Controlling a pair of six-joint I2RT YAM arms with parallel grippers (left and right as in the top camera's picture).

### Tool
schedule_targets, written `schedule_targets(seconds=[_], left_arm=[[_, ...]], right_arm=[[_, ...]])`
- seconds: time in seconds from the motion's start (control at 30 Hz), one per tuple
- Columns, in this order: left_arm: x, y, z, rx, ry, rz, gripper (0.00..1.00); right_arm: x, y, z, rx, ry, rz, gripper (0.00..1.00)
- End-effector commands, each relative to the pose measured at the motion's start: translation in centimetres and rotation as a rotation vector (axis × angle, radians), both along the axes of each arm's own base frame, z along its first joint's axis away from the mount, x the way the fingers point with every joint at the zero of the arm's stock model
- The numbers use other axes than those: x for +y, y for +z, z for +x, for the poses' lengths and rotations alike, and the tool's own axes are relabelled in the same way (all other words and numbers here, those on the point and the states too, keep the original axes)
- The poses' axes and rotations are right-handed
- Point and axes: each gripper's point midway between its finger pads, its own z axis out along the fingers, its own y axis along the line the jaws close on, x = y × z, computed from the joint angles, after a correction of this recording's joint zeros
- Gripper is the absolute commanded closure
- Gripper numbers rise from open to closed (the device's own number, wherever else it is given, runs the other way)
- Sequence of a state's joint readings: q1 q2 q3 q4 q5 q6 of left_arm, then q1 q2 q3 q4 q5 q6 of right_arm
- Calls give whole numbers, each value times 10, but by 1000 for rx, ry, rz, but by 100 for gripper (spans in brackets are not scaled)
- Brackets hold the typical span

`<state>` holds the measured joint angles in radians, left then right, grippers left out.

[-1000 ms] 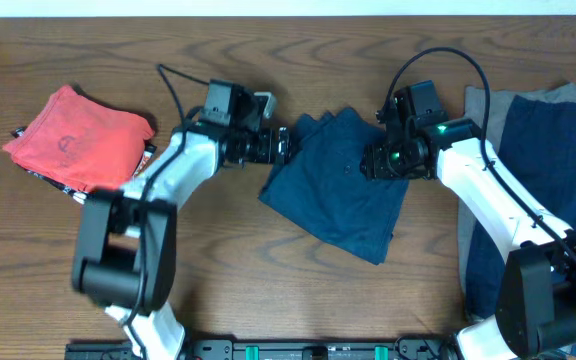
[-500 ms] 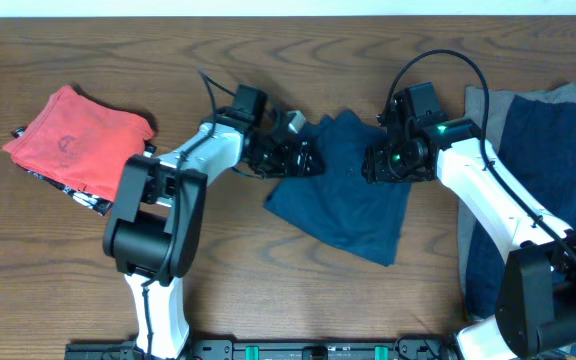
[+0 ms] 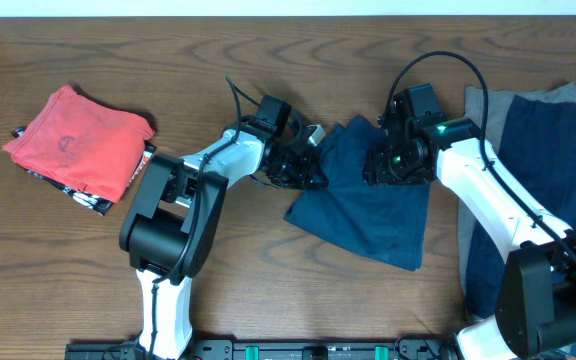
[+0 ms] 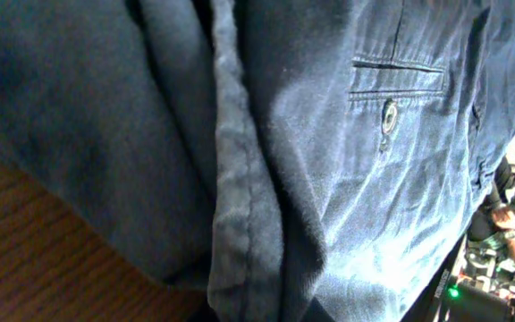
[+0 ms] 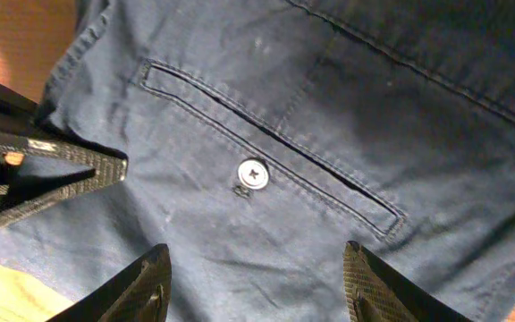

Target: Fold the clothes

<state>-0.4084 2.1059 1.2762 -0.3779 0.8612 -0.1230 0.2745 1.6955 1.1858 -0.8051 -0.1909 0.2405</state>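
the navy shorts (image 3: 368,205) lie in the middle of the desk (image 3: 268,60), spread flat toward the near right. the left end effector (image 3: 306,170) sits at their far left edge, closed on a bunched ridge of the denim that fills its wrist view. the right end effector (image 5: 259,288) is open over the welt pocket, its fingers (image 5: 147,286) spread either side of the small button (image 5: 253,173); whether they touch the cloth i cannot tell. a red garment (image 3: 78,140) lies folded at the far left, and a pile of blue and grey cloth (image 3: 543,160) rests at the right edge.
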Motion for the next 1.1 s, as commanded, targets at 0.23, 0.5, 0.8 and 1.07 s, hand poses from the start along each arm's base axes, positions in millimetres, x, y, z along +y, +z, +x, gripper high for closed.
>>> schedule_targets(seconds=[0.23,0.5,0.8,1.07], left_arm=[[161,60,89,-260,432,357,94],[346,161,118,-489,899,562,94],[480,151,68,-355,1217,651,94],[513,123,23,-126,1376,644,83]], right_arm=[[-20,-2,3,12,-33,-59,41],[-22,-2,3,16,-40,-59,41],[-22,-2,1,22,-39,-61,41],[-23,-2,1,22,-39,-61,40]])
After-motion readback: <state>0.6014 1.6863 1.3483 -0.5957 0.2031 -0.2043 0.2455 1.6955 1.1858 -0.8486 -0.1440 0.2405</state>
